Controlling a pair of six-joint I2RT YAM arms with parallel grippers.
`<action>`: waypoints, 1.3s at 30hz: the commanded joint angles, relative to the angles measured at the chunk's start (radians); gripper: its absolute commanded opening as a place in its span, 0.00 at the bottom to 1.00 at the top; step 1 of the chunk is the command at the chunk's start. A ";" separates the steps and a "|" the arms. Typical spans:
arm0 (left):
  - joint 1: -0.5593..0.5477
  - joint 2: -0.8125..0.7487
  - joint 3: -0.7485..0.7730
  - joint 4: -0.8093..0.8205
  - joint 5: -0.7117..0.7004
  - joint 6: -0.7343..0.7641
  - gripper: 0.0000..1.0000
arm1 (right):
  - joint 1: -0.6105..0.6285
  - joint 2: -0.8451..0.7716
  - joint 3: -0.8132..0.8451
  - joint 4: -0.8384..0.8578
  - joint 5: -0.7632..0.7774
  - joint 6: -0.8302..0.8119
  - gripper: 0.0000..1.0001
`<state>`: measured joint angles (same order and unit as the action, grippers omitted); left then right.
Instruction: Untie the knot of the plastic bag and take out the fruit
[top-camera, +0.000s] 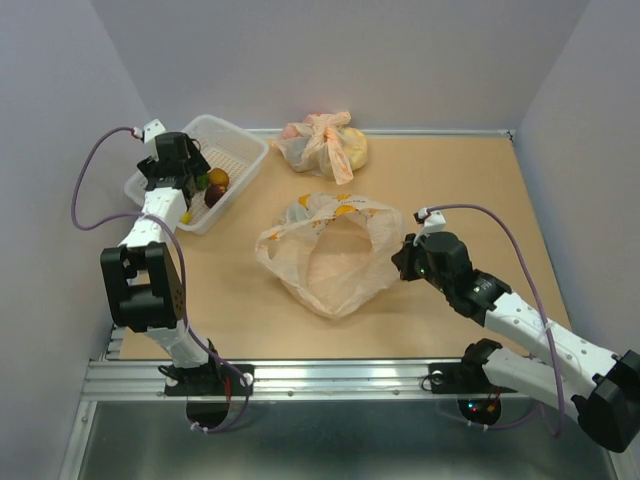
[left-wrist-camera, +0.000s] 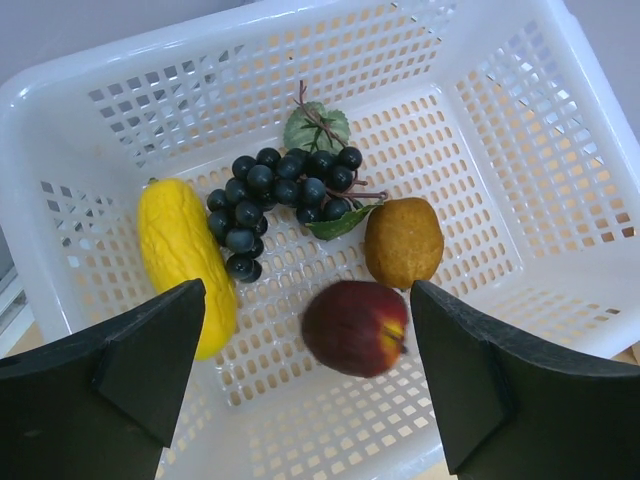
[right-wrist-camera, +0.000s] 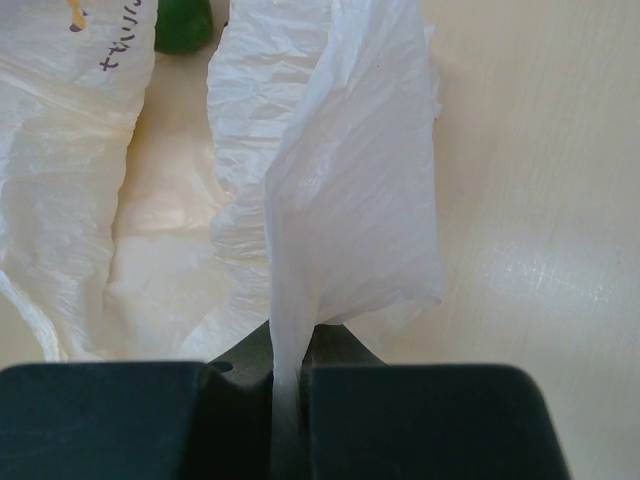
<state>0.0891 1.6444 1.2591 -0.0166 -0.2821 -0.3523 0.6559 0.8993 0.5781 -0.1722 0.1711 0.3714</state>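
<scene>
The whitish plastic bag (top-camera: 330, 262) lies mid-table with its mouth open; no knot shows in it. My right gripper (top-camera: 405, 258) is shut on the bag's right edge (right-wrist-camera: 340, 200), which runs pinched between the fingers (right-wrist-camera: 288, 372). A green fruit (right-wrist-camera: 183, 25) sits in the bag's far end. My left gripper (left-wrist-camera: 307, 330) is open above the white basket (left-wrist-camera: 100, 70). In the basket lie a yellow banana-like fruit (left-wrist-camera: 183, 262), a grape bunch (left-wrist-camera: 280, 200), a brownish-yellow fruit (left-wrist-camera: 403, 241) and a blurred dark red fruit (left-wrist-camera: 355, 327) below the fingers, untouched.
A second knotted peach bag with a big yellow lump (top-camera: 325, 143) lies at the back by the wall. The basket (top-camera: 235, 150) stands at the back left. Grey walls close in the table on three sides.
</scene>
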 joint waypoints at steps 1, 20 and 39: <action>0.000 -0.064 -0.012 0.044 -0.014 0.029 0.95 | 0.004 0.000 0.019 0.023 -0.002 0.000 0.00; -0.636 -0.575 -0.237 -0.198 -0.032 0.014 0.96 | 0.004 0.013 0.043 0.022 -0.001 -0.019 0.00; -1.020 -0.408 -0.314 -0.370 -0.328 -0.232 0.96 | 0.004 -0.033 0.023 0.030 -0.079 -0.012 0.00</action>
<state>-0.9104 1.1778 0.9436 -0.3840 -0.5171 -0.5457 0.6559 0.8951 0.5797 -0.1719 0.1162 0.3626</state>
